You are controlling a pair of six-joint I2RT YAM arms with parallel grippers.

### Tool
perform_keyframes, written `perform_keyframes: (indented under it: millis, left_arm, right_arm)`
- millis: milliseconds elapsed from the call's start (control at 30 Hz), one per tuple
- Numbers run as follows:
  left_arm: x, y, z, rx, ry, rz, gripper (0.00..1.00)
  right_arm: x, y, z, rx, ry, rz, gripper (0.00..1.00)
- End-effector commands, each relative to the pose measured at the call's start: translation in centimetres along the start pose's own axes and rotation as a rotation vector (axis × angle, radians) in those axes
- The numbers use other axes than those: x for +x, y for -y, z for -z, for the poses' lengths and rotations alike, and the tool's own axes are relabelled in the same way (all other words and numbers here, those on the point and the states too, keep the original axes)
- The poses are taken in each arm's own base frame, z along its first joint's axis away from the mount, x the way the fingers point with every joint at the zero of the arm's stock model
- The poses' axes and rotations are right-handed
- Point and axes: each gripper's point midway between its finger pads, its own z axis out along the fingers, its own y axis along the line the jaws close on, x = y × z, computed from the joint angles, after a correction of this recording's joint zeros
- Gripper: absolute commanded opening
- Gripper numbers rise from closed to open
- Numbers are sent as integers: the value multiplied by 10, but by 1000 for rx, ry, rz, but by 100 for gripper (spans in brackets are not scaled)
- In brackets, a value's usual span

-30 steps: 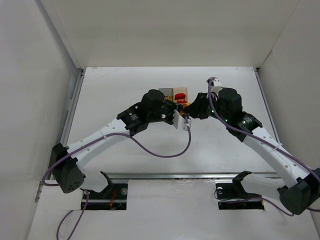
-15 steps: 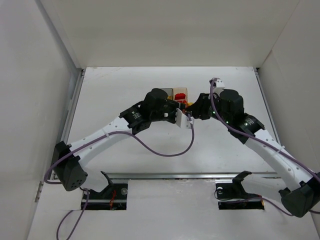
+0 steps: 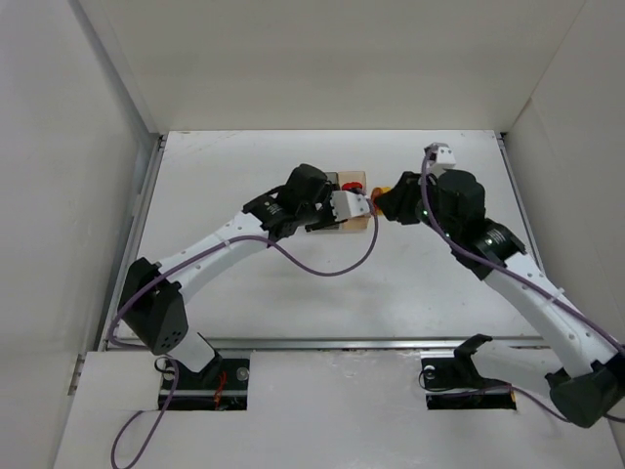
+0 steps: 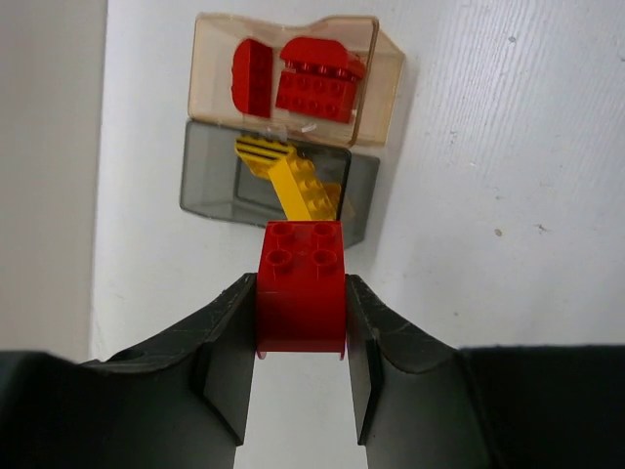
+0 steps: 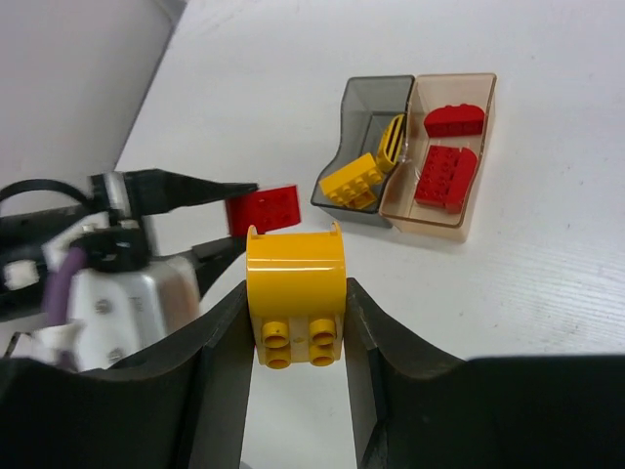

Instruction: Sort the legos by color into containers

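Red brick [image 4: 300, 278] pinched in my left gripper [image 4: 300, 303] hangs at the grey bin's [image 4: 207, 186] edge, short of the tan bin [image 4: 387, 73], so an early release could missort it, while my right gripper [image 5: 295, 318] pinches a yellow piece [image 5: 295, 274].

white table [image 4: 508, 147], two seemingly joined bins [image 4: 388, 88]

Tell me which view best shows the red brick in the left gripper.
Left wrist: the red brick sits in the centre, studs visible, clamped between the fingers of the left gripper. Right wrist shows it small, just beyond the yellow brick. In the top external view it is too small to make out.
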Motion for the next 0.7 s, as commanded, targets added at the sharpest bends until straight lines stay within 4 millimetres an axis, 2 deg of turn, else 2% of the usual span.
perform_keyframes:
  millis: [0, 33, 67, 100, 133, 167, 200, 233, 267, 300, 333, 367, 400, 500, 533, 567, 600, 667]
  left_arm:
    - [-3, -25, 31, -114, -28, 244, 0]
    - [2, -30, 42, -164, -51, 297, 0]
    - [13, -21, 42, -174, -84, 396, 0]
    - [21, -18, 45, -194, -109, 442, 0]
    - [26, -16, 49, -219, -122, 482, 0]
    - [32, -20, 57, -272, -136, 520, 0]
    - [41, -12, 58, -286, -156, 579, 0]
    - [43, -13, 60, -310, -153, 601, 0]
    - [46, -16, 69, -347, -152, 621, 0]
    - [52, -13, 70, -367, -159, 634, 0]
    - [52, -17, 73, -394, -140, 651, 0]
    - [54, -17, 75, -414, -134, 674, 0]
    - [54, -18, 83, -431, -123, 677, 0]
    - [55, -18, 90, -453, -99, 694, 0]
    - [58, -15, 88, -449, -109, 692, 0]
    - [57, -17, 88, -453, -99, 694, 0]
    - [57, -17, 88, -453, -99, 694, 0]
    - [54, -20, 91, -461, -84, 685, 0]
  right_arm:
    - [-24, -4, -36, 16, 43, 6, 0]
    - [-27, -6, -47, 15, 44, 6, 0]
    - [-26, -6, -59, 23, 30, 7, 0]
    - [-42, -14, -68, 11, 54, 6, 0]
    - [-27, -6, -96, 40, -3, 7, 0]
    - [-25, -5, -109, 46, -15, 8, 0]
    - [-23, -4, -120, 53, -28, 8, 0]
    - [-31, -8, -130, 48, -18, 8, 0]
    - [-12, -1, -151, 61, -71, 8, 0]
    - [-7, 2, -160, 69, -85, 8, 0]
    - [-12, -3, -169, 52, -83, 7, 0]
    - [9, 4, -189, 64, -134, -3, 0]
    - [14, 5, -197, 58, -149, -4, 0]
    - [34, 4, -225, 48, -198, -81, 0]
    - [40, 10, -237, 58, -208, -127, 9]
    - [40, 10, -237, 58, -208, -127, 9]
    - [46, 12, -246, 64, -212, -155, 13]
    - [53, 16, -252, 73, -225, -165, 24]
